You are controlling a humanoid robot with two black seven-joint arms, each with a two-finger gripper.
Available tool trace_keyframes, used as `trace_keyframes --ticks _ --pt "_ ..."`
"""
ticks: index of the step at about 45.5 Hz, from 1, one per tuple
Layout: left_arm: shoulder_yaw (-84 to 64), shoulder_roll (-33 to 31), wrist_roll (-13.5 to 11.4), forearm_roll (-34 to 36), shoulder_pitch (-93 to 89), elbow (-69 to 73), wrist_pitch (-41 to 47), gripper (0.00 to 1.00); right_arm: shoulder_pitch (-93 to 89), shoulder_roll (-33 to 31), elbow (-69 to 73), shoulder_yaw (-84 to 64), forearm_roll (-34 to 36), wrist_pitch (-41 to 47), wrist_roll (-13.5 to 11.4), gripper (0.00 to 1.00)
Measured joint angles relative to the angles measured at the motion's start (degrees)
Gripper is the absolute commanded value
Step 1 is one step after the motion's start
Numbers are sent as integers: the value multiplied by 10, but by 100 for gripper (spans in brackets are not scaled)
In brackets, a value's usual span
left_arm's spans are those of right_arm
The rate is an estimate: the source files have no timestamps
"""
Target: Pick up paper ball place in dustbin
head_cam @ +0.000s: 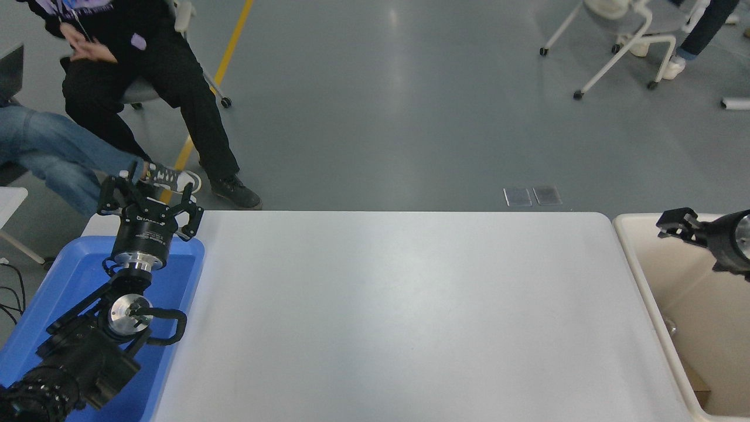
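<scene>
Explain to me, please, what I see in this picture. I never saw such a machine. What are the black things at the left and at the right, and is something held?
This is one picture, taken from a camera high on a robot, looking down over a white table. The black things are the robot's two arms, each ending in a gripper, which is a claw for grasping.

The left gripper is parked at the lower left, above a shallow blue tray. Its fingers are spread open and hold nothing.

The right gripper comes in from the right edge, above a deep cream dustbin that stands beside the table. It seems to hold nothing; whether it is open or shut is not clear.

No paper ball is visible anywhere. At the bin's bottom only some scraps show. Nothing lies on the table top.

At the top left, people sit on chairs beyond the table.
</scene>
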Motion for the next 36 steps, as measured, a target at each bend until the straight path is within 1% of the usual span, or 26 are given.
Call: trace_keyframes --ticks 5,11,18,28,36 --pt "0 0 0 0 0 0 0 99 71 43 20 -20 0 64 0 100" --pt "0 0 0 0 0 0 0 99 141 93 45 -31 0 105 -1 100" --pt "0 0 0 0 0 0 0 99 199 142 72 -33 -1 129 -1 100" --pt "0 0 0 0 0 0 0 99 232 204 89 -30 -1 143 -1 100" --pt "0 0 0 0 0 0 0 99 235 231 93 -30 -3 148 -1 100"
